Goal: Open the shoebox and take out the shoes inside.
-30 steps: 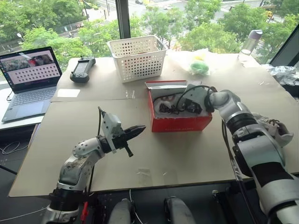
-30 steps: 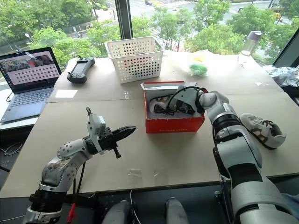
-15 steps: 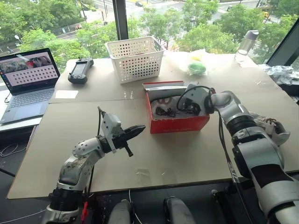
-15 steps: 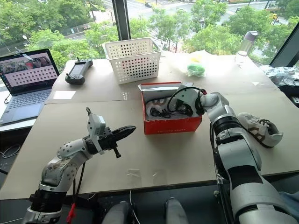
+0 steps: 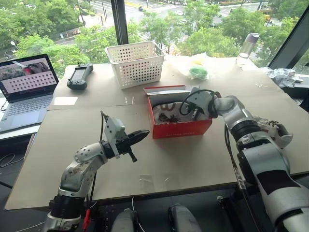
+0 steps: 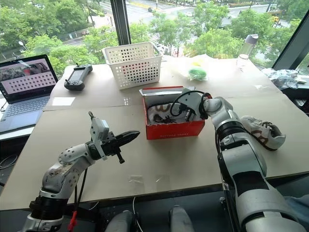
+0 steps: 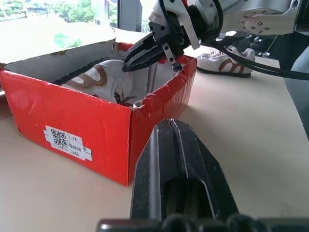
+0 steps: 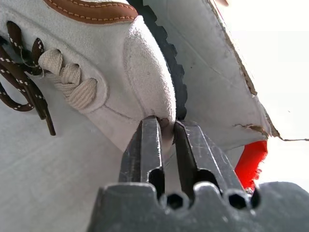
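Left eye view: you are seeing the shoebox (image 5: pixel 179 114) sitting mid-tabletop (image 5: pixel 193 159), bare cardboard before it; a second shoe (image 6: pixel 261 132) is lying beside your right arm. Left wrist view: the left pincer (image 7: pixel 177 164) is staying pressed together, level. Right wrist view: the right pincer (image 8: pixel 164 133), wide a second ago, is now pinching the shoe (image 8: pixel 96 63) inside.

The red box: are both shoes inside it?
No. One shoe lies in the red box; the other shoe sits on the table beside the right arm.
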Available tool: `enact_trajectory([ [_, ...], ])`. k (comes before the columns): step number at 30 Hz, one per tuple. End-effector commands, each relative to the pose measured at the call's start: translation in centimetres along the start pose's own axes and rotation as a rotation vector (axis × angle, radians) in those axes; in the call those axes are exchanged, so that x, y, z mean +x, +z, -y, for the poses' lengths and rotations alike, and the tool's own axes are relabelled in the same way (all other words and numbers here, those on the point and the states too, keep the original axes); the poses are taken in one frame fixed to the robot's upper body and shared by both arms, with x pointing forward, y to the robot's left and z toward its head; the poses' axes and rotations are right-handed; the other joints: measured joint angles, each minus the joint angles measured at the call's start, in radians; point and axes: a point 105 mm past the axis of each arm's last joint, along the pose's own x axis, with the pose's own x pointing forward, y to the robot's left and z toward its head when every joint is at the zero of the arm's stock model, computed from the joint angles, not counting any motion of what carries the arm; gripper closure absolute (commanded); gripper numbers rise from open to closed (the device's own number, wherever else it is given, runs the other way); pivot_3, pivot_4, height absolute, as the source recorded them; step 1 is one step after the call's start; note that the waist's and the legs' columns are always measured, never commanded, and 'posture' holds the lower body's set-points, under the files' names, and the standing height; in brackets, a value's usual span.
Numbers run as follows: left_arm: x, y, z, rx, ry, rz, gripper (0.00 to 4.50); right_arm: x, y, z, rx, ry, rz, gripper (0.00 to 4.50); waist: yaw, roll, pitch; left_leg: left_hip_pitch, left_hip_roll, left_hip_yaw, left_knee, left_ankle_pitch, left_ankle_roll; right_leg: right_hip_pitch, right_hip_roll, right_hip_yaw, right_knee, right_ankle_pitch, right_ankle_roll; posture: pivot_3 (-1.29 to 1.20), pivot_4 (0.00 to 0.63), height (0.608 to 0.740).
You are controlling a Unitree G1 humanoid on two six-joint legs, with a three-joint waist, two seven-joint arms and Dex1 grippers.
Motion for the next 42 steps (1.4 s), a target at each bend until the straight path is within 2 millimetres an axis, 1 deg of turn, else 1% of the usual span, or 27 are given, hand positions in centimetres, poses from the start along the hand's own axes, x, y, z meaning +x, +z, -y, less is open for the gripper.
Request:
enact_trajectory([
  [1, -0.1, 1.4, 0.1, 0.044, -0.006, 0.038, 4.5, 0.7, -1.6, -2.1, 0.03, 0.062, -0.055, 4.5, 0.0, 0.0, 0.0, 0.0, 0.0, 0.0, 0.0, 0.0, 0.0, 0.0, 0.0, 0.0, 0.0, 0.0, 0.0, 0.0, 0.15, 0.733],
  [7, -0.1, 1.5, 0.1, 0.044, -0.009, 0.038, 4.5, 0.6, -1.0, -1.7, 0.048, 0.051, -0.028, 4.5, -0.001, 0.0, 0.0, 0.0, 0.0, 0.0, 0.0, -0.002, -0.003, 0.0, 0.0, 0.0, 0.0, 0.0, 0.0, 0.0, 0.15, 0.733],
  [11, 0.0, 1.4, 0.1, 0.043, -0.011, 0.038, 4.5, 0.0, 0.6, -0.3, 0.043, 0.02, 0.033, 4.5, 0.0, 0.0, 0.0, 0.0, 0.0, 0.0, 0.0, -0.002, -0.003, 0.0, 0.0, 0.0, 0.0, 0.0, 0.0, 0.0, 0.15, 0.733],
  [15, 0.0, 1.4, 0.1, 0.042, -0.012, 0.037, 4.5, -1.7, 3.1, 2.0, -0.002, -0.027, 0.111, 4.5, 0.001, 0.0, 0.0, -0.002, 0.0, 0.0, -0.001, -0.002, -0.003, -0.003, 0.0, 0.0, 0.0, 0.0, 0.0, 0.0, 0.15, 0.733],
  [19, 0.1, 1.4, 0.1, 0.041, -0.013, 0.036, 4.5, -3.7, 5.2, 3.4, -0.037, -0.052, 0.173, 4.5, 0.005, 0.001, 0.001, -0.007, 0.0, 0.0, -0.001, 0.0, 0.0, -0.008, -0.001, 0.001, 0.0, 0.002, -0.002, 0.0, 0.15, 0.733],
  [22, 0.1, 1.4, 0.1, 0.039, -0.016, 0.035, 4.5, -4.7, 5.7, 3.8, -0.06, -0.07, 0.175, 4.5, 0.01, 0.001, 0.001, -0.016, -0.001, 0.0, -0.001, 0.0, 0.0, -0.018, -0.001, 0.001, 0.001, 0.006, 0.001, 0.0, 0.15, 0.733],
  [26, 0.3, 1.3, 0.1, 0.037, -0.019, 0.034, 4.5, -6.1, 5.7, 5.0, -0.081, -0.129, 0.145, 4.5, 0.015, 0.0, 0.001, -0.018, -0.001, 0.002, -0.001, 0.0, 0.0, -0.02, 0.0, 0.001, 0.0, 0.006, 0.001, 0.0, 0.15, 0.733],
  [28, 0.3, 1.2, 0.2, 0.038, -0.025, 0.033, 4.5, -7.9, 5.3, 6.5, -0.053, -0.184, 0.126, 4.5, 0.024, 0.0, 0.001, -0.019, -0.001, 0.002, -0.001, 0.0, 0.0, -0.02, 0.0, 0.0, 0.0, 0.006, 0.001, 0.0, 0.15, 0.733],
  [29, 0.4, 1.2, 0.2, 0.037, -0.026, 0.034, 4.5, -8.8, 4.8, 7.2, -0.032, -0.209, 0.108, 4.5, 0.028, 0.0, 0.001, -0.019, -0.001, 0.002, -0.001, 0.0, 0.0, -0.02, 0.0, 0.0, 0.0, 0.006, 0.001, 0.0, 0.15, 0.733],
  [34, 0.5, 1.1, 0.2, 0.034, -0.027, 0.036, 4.5, -12.2, 3.0, 8.1, 0.061, -0.244, 0.081, 4.5, 0.047, 0.0, 0.002, -0.02, -0.001, 0.003, -0.001, 0.0, 0.0, -0.02, -0.001, 0.0, -0.001, 0.002, -0.004, 0.0, 0.15, 0.733],
  [35, 0.5, 1.1, 0.3, 0.033, -0.028, 0.036, 4.5, -12.9, 2.3, 8.3, 0.111, -0.258, 0.075, 4.5, 0.05, 0.0, 0.002, -0.02, -0.001, 0.004, -0.001, 0.0, 0.0, -0.02, -0.001, 0.0, -0.002, 0.002, -0.004, 0.0, 0.15, 0.733],
  [36, 0.6, 1.0, 0.3, 0.031, -0.03, 0.036, 4.5, -13.8, 1.2, 8.7, 0.207, -0.28, 0.058, 4.5, 0.051, 0.0, 0.002, -0.02, -0.002, 0.004, -0.001, 0.0, 0.0, -0.02, -0.001, 0.0, -0.002, 0.002, -0.004, 0.0, 0.15, 0.733],
  [38, 0.7, 0.9, 0.4, 0.029, -0.033, 0.037, 4.5, -15.0, -0.5, 8.9, 0.334, -0.306, 0.031, 4.5, 0.054, 0.0, 0.002, -0.02, -0.002, 0.003, -0.001, 0.0, 0.0, -0.019, -0.001, 0.0, -0.003, 0.003, -0.004, 0.0, 0.15, 0.733],
  [39, 0.7, 0.9, 0.4, 0.029, -0.034, 0.037, 4.5, -15.4, -0.9, 8.9, 0.367, -0.313, 0.021, 4.5, 0.055, 0.0, 0.002, -0.02, -0.002, 0.003, -0.001, 0.0, 0.0, -0.02, -0.001, 0.0, -0.003, 0.003, -0.004, 0.0, 0.15, 0.733],
  [41, 0.8, 0.8, 0.5, 0.025, -0.039, 0.037, 4.5, -17.1, -3.2, 9.2, 0.583, -0.338, -0.01, 4.5, 0.055, 0.0, 0.002, -0.02, -0.002, 0.004, -0.001, 0.0, 0.0, -0.02, -0.001, 0.0, -0.002, 0.003, -0.004, 0.0, 0.15, 0.733],
  [42, 0.8, 0.8, 0.5, 0.025, -0.04, 0.037, 4.5, -17.9, -4.1, 9.2, 0.691, -0.343, -0.015, 4.5, 0.056, 0.0, 0.002, -0.02, -0.002, 0.003, -0.001, 0.0, 0.0, -0.02, -0.001, 0.0, -0.002, 0.003, -0.004, 0.0, 0.15, 0.733],
])
